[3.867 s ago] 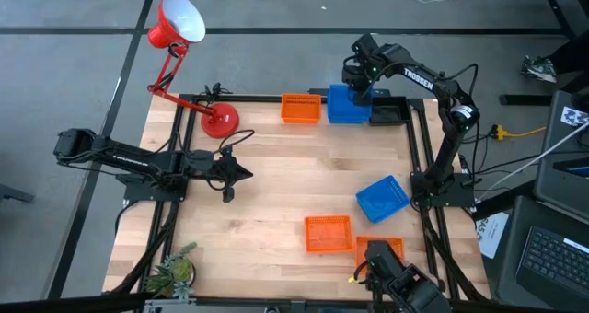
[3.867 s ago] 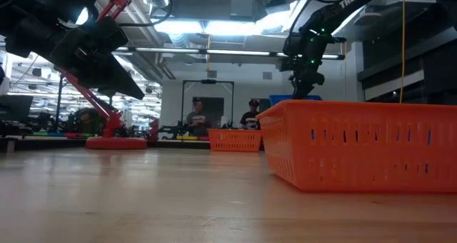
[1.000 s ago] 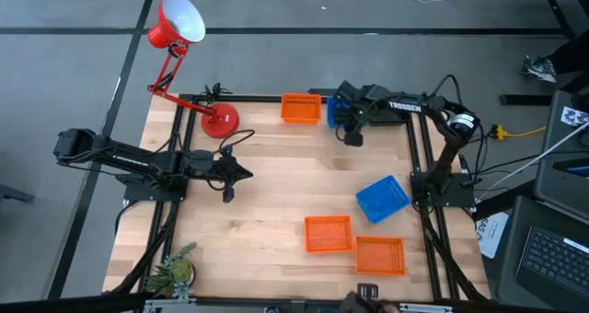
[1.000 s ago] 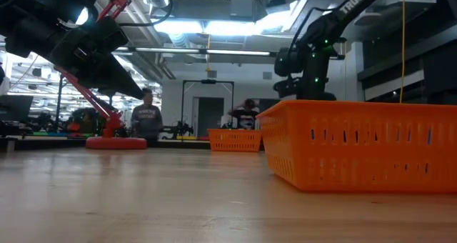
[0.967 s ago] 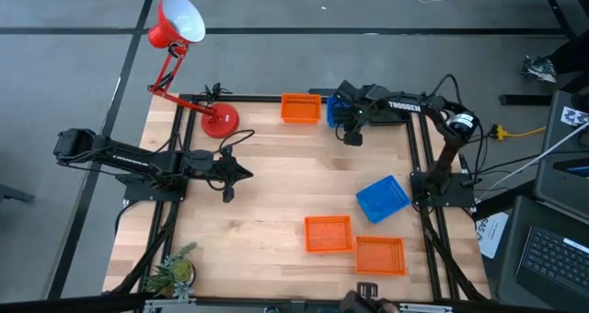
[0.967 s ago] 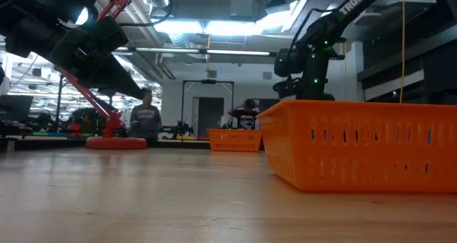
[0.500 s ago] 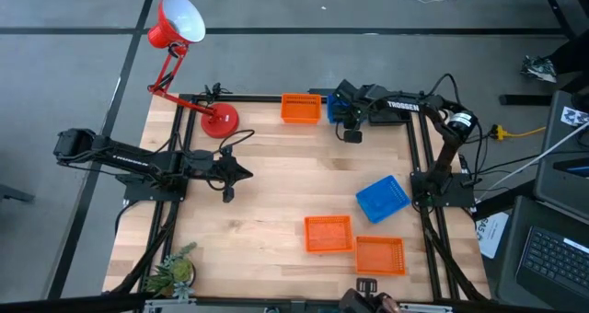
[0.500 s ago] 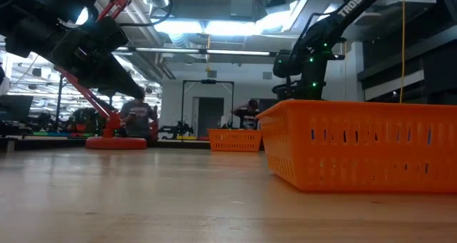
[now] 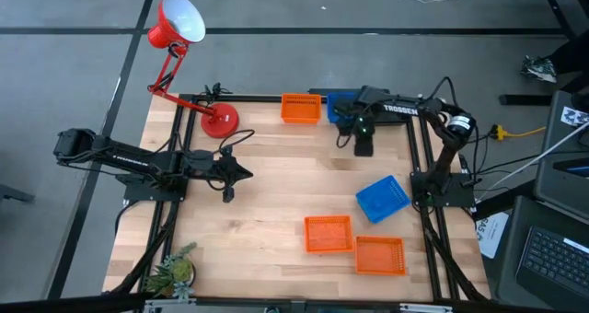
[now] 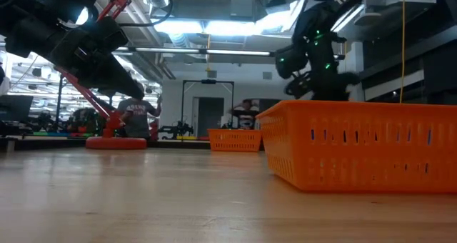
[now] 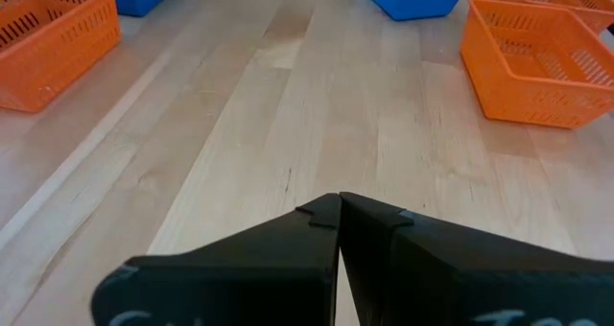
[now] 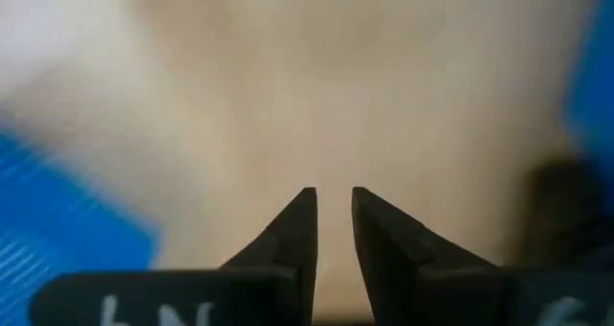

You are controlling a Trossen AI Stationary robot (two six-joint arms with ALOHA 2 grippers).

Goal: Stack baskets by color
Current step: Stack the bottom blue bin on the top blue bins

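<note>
Two orange baskets [image 9: 329, 234] [image 9: 379, 255] rest flat near the table's front edge, with a blue basket [image 9: 382, 198] just beyond them. At the far edge, another orange basket [image 9: 300, 108] sits beside a blue one [image 9: 340, 105], which my right arm partly covers. My right gripper [image 9: 363, 148] hangs over bare wood just nearer than that blue basket. It points down, and its fingers [image 12: 333, 211] are slightly apart with nothing between them. My left gripper [image 9: 230, 179] waits shut at the table's left [image 11: 338, 206].
A red desk lamp [image 9: 219, 120] stands at the far left corner, its head [image 9: 179, 20] beyond the table. A small plant [image 9: 175, 269] sits at the near left corner. Bare wood [image 9: 285, 175] lies in the table's middle. People move in the room behind [image 10: 136, 118].
My right gripper has moved away from the far blue basket toward the table's near edge and slightly right. It has tipped to point more steeply down. The baskets have stayed where they were.
</note>
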